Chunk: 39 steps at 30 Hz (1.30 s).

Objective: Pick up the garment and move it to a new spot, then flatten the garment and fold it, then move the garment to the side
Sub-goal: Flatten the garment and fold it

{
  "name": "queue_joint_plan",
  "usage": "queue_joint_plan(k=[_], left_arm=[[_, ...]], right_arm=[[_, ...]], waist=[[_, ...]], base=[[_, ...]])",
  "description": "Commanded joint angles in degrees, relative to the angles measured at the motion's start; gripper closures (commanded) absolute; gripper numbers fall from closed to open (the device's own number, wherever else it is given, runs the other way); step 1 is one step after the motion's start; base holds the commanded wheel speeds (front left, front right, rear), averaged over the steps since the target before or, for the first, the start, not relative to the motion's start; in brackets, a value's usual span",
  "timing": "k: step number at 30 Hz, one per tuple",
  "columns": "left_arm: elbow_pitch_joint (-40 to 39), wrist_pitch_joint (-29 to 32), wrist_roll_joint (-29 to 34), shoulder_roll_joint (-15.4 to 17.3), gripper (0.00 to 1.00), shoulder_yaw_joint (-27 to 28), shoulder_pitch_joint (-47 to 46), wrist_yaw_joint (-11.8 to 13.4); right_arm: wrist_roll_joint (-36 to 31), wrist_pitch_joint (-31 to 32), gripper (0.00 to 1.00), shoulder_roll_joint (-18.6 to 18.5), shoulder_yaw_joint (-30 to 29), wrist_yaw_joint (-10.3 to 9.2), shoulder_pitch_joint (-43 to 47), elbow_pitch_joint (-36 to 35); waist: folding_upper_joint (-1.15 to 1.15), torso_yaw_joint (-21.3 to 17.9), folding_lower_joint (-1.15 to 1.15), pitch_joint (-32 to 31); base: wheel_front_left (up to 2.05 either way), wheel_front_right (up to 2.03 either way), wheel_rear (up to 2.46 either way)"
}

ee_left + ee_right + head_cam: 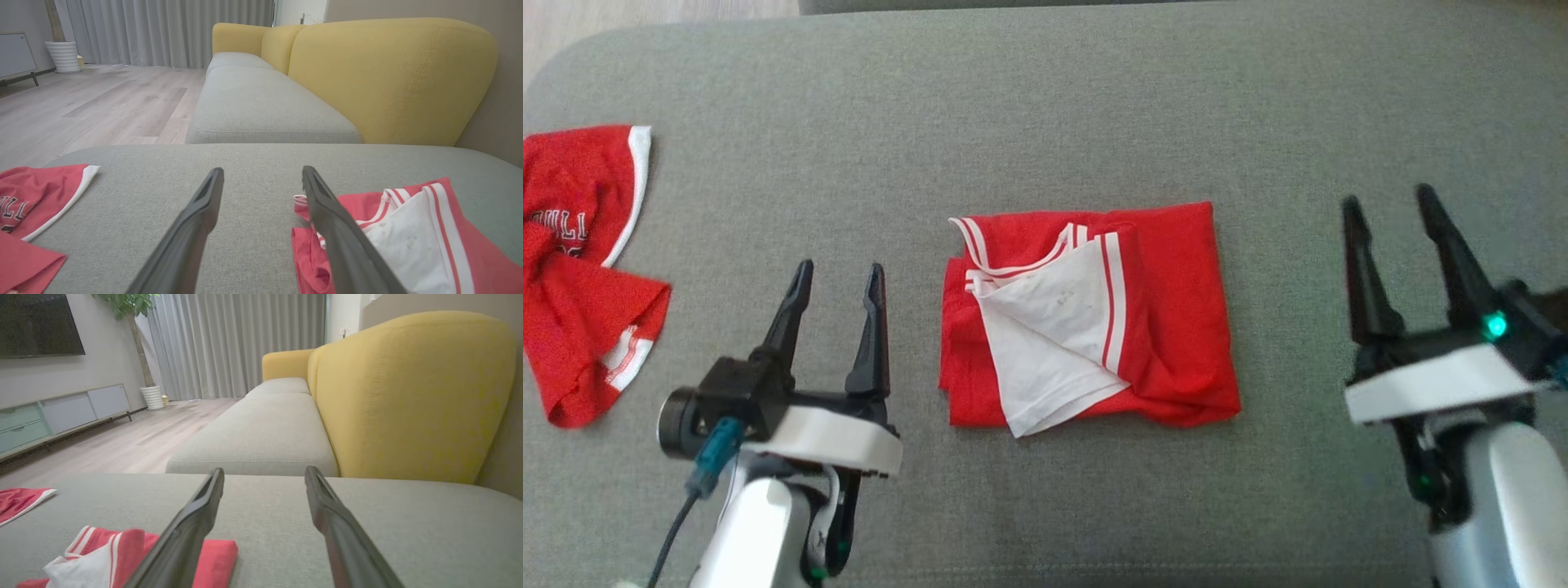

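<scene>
Hands splayed, empty: left hand (840, 269), right hand (1388, 196).

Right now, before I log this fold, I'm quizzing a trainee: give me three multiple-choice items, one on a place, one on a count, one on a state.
1. Where does the folded garment lie?
A. between the left gripper and the right gripper
B. on the floor
C. under the right gripper

2. How many red garments lie on the grey cushion?
A. one
B. two
C. three

3. How is the right gripper?
A. shut on cloth
B. open, empty
C. shut, empty

Answers: 1 A, it lies centred between both; 2 B, a crumpled garment lies at the left too; 3 B, its fingers stand apart, clear of cloth.
</scene>
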Motion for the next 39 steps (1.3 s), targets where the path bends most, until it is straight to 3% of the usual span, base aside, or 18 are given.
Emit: queue_joint_plan(k=[1, 10, 27, 28, 29, 30, 39], left_arm=[[-1.94, -0.70, 0.26, 1.07, 0.00, 2.37, -0.29, 0.18], [-2.09, -0.61, 0.13, 1.83, 0.00, 2.21, 1.42, 0.42], [-2.84, -0.08, -0.27, 2.53, 0.00, 1.40, 2.19, 1.05], [-2.91, -0.08, -0.30, 2.54, 0.00, 1.34, 2.12, 1.05], [-2.96, -0.07, -0.32, 2.55, 0.00, 1.26, 2.00, 1.05], [-3.01, -0.06, -0.32, 2.55, 0.00, 1.19, 1.83, 1.04], [-3.05, -0.21, -0.38, 2.25, 0.00, 0.49, -0.54, 0.67]], right_arm=[[-0.40, 0.27, 0.00, -0.29, 0.77, -0.05, -0.30, -2.61], [-1.83, 2.40, 0.00, 0.13, -2.86, -0.05, 6.01, -6.42], [-0.62, 4.58, 0.00, 1.24, -2.66, -0.05, 7.27, -6.56], [-0.34, 4.67, 0.25, 1.29, -2.61, -0.05, 7.15, -6.34], [0.02, 4.84, 0.82, 1.27, -2.44, -0.05, 6.96, -5.93], [0.57, 5.20, 1.00, 1.29, -2.41, -0.05, 6.77, -5.29], [4.52, 3.60, 1.00, 1.40, 4.07, -0.05, -1.10, 6.25]], waist=[[0.00, -0.02, 0.00, -0.18], [0.00, -0.37, 0.00, -1.70], [0.00, 0.13, 0.00, -2.40], [0.00, 0.19, 0.00, -2.26], [0.00, 0.27, 0.00, -2.09], [0.00, 0.40, 0.00, -1.86], [0.00, 2.44, 0.00, 0.72]], base=[[0.00, 0.00, 0.00], [0.00, 0.00, 0.00], [0.00, 0.00, 0.00], [0.00, 0.00, 0.00], [0.00, 0.00, 0.00], [0.00, 0.00, 0.00], [0.00, 0.00, 0.00]])
